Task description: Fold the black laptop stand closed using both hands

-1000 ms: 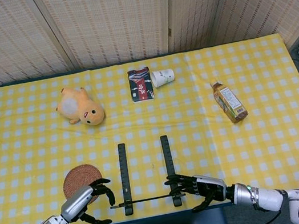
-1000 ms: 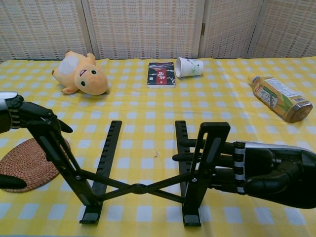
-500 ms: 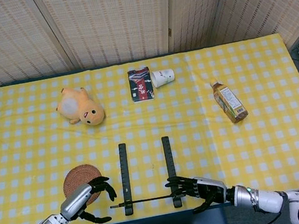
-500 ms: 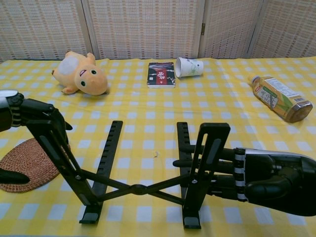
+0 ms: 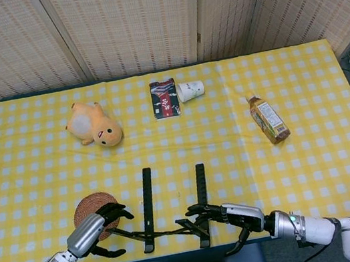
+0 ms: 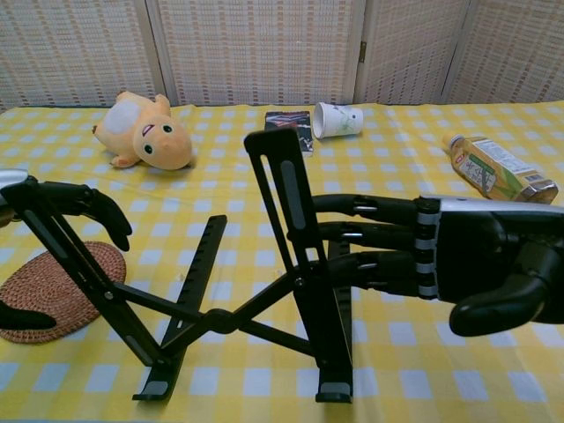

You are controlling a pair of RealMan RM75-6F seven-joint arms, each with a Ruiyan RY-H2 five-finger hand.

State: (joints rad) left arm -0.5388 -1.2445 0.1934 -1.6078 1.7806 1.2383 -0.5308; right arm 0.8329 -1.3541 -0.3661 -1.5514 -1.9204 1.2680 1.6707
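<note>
The black laptop stand (image 6: 220, 319) stands near the table's front edge, with two base rails joined by crossed links. Its right upright (image 6: 295, 229) leans left and rises high in the chest view. My right hand (image 6: 458, 260) is beside it, its fingers (image 6: 370, 238) stretched flat against the upright and the thumb held apart. My left hand (image 6: 75, 201) curls its fingers over the top of the left upright (image 6: 66, 260), the thumb low and apart. In the head view the stand (image 5: 148, 203) lies between the left hand (image 5: 97, 229) and the right hand (image 5: 227, 217).
A woven coaster (image 6: 48, 286) lies under the left hand. Farther back are a plush toy (image 6: 145, 132), a small book (image 5: 164, 97), a tipped paper cup (image 6: 339, 119) and a bottle (image 6: 498, 174) lying at the right. The yellow checked tablecloth (image 5: 313, 147) covers the table.
The right upright has swung up and leftward, pushed by my right hand's fingers. The crossed links have spread and the stand's right rail has slewed. The left hand has shifted slightly lower.
</note>
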